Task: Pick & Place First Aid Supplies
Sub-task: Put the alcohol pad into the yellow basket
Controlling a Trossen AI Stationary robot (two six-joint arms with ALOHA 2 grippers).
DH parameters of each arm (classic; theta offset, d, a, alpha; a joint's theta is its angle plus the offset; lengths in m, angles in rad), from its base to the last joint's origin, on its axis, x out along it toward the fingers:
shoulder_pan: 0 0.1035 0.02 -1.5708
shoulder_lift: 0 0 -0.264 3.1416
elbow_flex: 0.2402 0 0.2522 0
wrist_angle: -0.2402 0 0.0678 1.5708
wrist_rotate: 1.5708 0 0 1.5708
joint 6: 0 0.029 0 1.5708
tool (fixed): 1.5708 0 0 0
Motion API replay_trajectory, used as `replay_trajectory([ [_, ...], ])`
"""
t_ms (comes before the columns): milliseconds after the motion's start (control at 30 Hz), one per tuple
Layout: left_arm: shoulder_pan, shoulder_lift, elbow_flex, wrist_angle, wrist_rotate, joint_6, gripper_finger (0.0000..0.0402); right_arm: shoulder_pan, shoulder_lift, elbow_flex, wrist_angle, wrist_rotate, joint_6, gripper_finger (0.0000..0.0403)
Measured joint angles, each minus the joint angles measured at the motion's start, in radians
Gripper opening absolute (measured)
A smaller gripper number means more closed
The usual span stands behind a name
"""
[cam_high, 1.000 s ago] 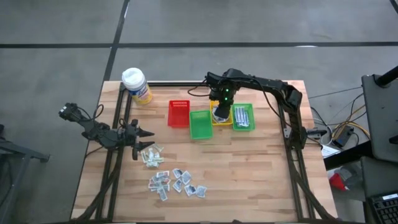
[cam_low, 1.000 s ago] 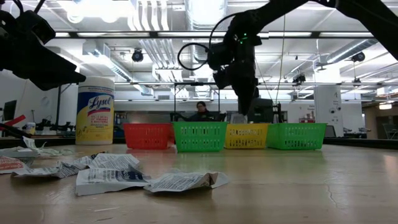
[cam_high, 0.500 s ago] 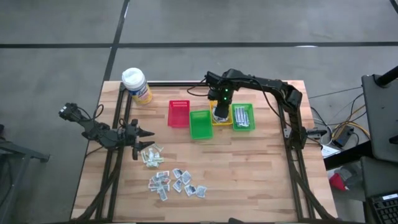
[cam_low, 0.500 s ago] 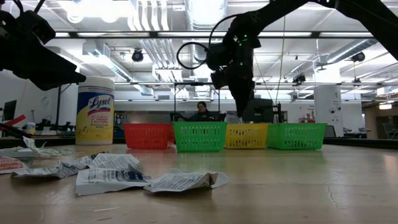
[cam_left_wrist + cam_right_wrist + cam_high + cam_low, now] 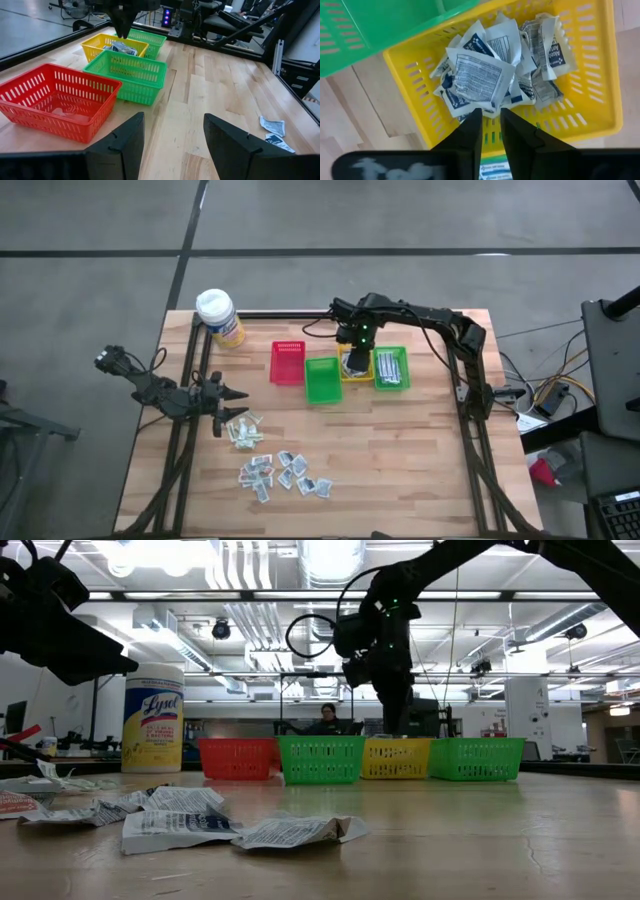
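- Table (image 5: 400,460): loose packets (image 5: 285,473) lie near its front edge, left of centre.
- Yellow bin (image 5: 600,100), third in the row near the back edge: holds a heap of packets.
- Right gripper (image 5: 491,131): above that heap, fingers slightly parted, nothing held; best lifted straight up, clear of the rim.
- Left gripper (image 5: 172,145): released, by the left edge.

Four bins (image 5: 340,370) in a row mid-worktop (image 5: 400,460), bottle (image 5: 218,316) at far left corner, packets (image 5: 280,470) scattered near front-left; right end effector (image 5: 352,358) over third bin holding packets (image 5: 495,65); left end effector (image 5: 235,394) beside the scatter
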Motion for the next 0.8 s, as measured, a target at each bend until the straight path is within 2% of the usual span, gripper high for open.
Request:
replay_trajectory([
  [300, 0.000, 0.000, 0.000, 0.000, 0.001, 0.000, 0.0197, 0.028, -0.007, 0.158, -0.230, -0.002, 0.073, 0.0094],
  [567, 0.000, 0.000, 0.000, 0.000, 0.004, 0.000, 0.0197, 0.185, -0.018, 0.303, -0.255, -0.005, 0.083, 0.0089],
  [800, 0.000, 0.000, 0.000, 0.000, 0.004, -0.002, 0.0197, 0.341, -0.019, 0.383, -0.253, -0.007, 0.171, 0.0075],
])
